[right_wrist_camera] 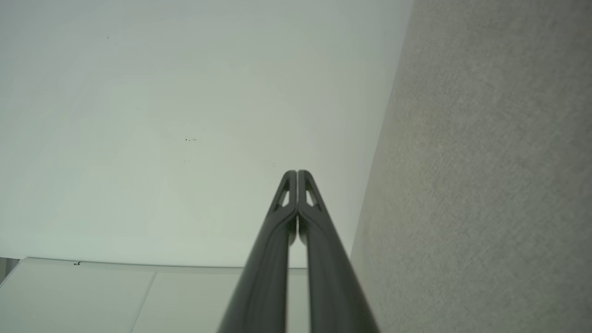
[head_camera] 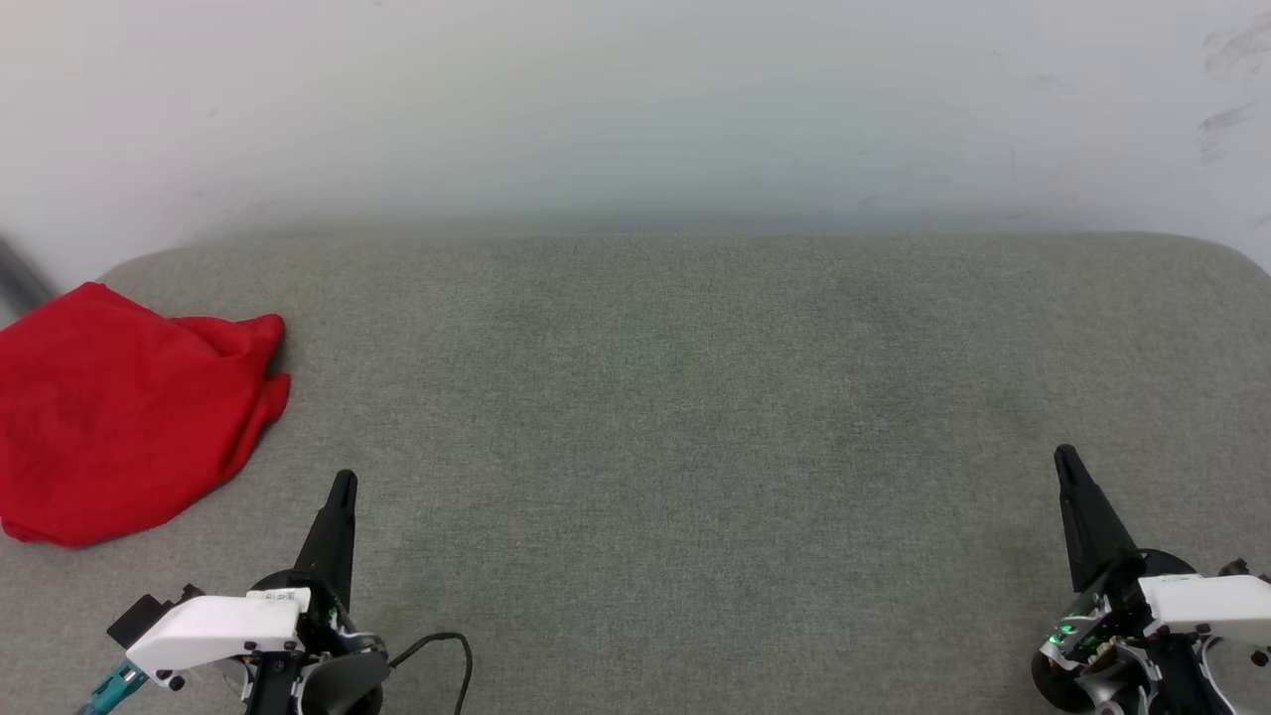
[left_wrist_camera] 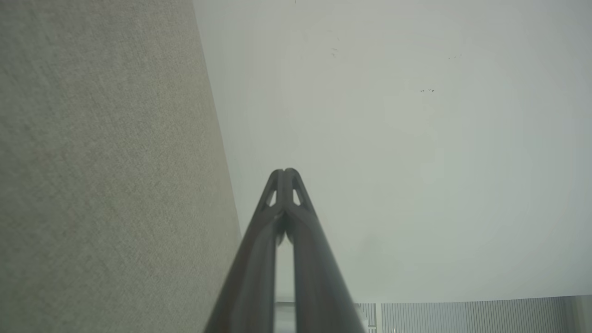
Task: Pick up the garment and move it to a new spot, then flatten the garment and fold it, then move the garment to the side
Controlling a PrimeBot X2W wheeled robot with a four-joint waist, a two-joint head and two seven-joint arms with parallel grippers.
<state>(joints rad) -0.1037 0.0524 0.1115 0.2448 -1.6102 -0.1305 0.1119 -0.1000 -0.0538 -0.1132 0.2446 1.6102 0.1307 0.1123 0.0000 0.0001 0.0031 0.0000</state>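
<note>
We note the garment (head_camera: pixel 119 417) as a crumpled red heap on the far left of the grey cloth-covered table (head_camera: pixel 675 397), running out past the left edge of the head view. Only plain red fabric shows; folds hide the rest.

The left gripper (head_camera: pixel 343 487) sits at lower left, pointing away from the robot. The garment lies just ahead and to the left of its tip, near but not touching. This gripper is clenched, its fingers pressed together on nothing, and its wrist view confirms this. A thin black cable (head_camera: pixel 452 650) loops beside its base.

The right gripper (head_camera: pixel 1065 459) sits at lower right, well apart from the garment, likewise clenched and empty. Bare table lies between the two grippers. A pale wall (head_camera: pixel 635 109) rises behind the table.
</note>
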